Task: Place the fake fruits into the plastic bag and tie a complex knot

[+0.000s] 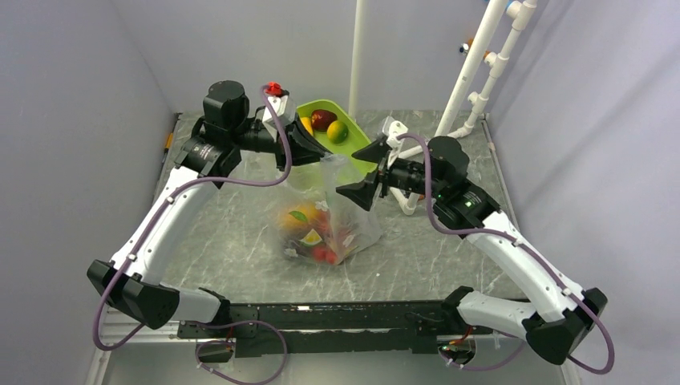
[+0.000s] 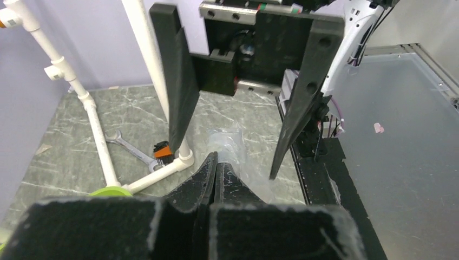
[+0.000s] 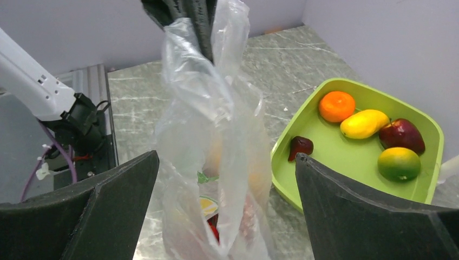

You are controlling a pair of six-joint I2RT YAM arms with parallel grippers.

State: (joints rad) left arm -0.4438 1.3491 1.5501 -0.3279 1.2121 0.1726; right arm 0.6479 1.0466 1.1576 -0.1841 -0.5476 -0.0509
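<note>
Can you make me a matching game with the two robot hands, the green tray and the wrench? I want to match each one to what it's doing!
1. left gripper
2. right gripper
3. green tray
4. wrench

A. open, one finger each side of the plastic bag
B. holds five loose fruits
C. shut on the bag's top
D. lies flat near the white pipes

Pairs: 1-C, 2-A, 3-B, 4-D

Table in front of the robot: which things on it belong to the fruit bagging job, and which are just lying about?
Job: plastic bag, held by the left gripper; fake fruits in the bag; more fruits in the green tray; right gripper, jaws open.
Lying about: wrench; white pipe frame.
</note>
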